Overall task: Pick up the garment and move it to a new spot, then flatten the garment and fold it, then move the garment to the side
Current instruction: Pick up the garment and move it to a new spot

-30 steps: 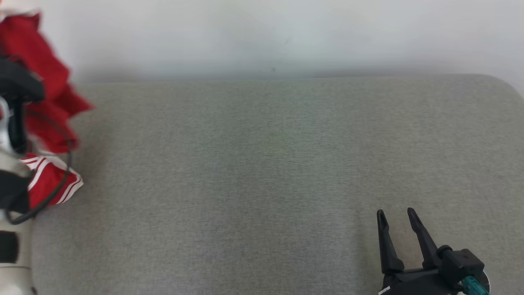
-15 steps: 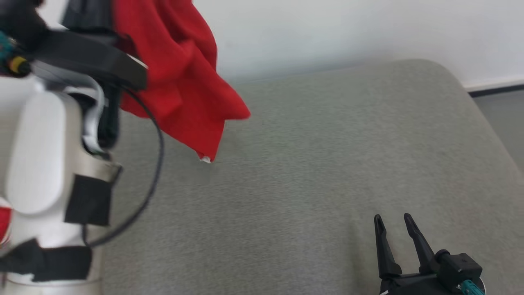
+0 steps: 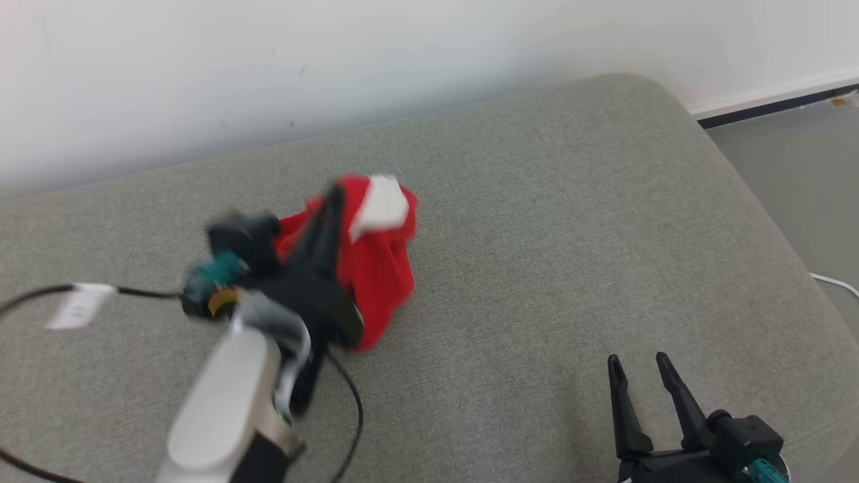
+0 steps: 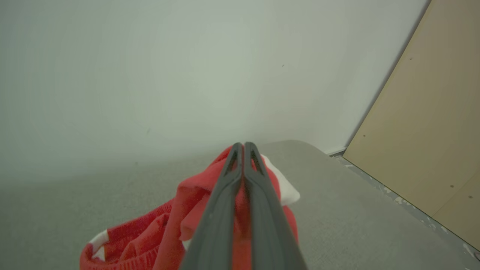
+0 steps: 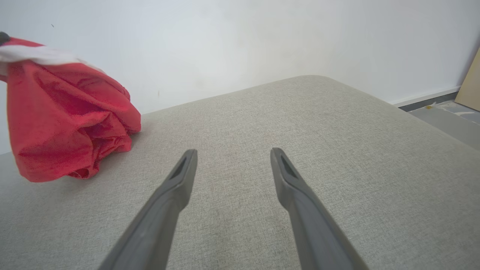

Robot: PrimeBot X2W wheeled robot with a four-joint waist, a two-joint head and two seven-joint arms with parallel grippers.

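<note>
Red garment [image 3: 379,278] bunched in left tool [image 4: 243,145]

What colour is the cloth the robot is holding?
Red, with a bit of white; the garment shows best in the right wrist view.

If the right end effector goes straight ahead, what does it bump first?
Probably the grey cushion, before the white wall, though depth is unclear. The red garment lies off to one side.

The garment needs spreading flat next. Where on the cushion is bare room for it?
The widest bare stretch of grey cushion lies between the red garment and the rounded right edge, beyond the open right gripper. Crowded: the left gripper, shut on the garment, and its cable trailing left.
</note>
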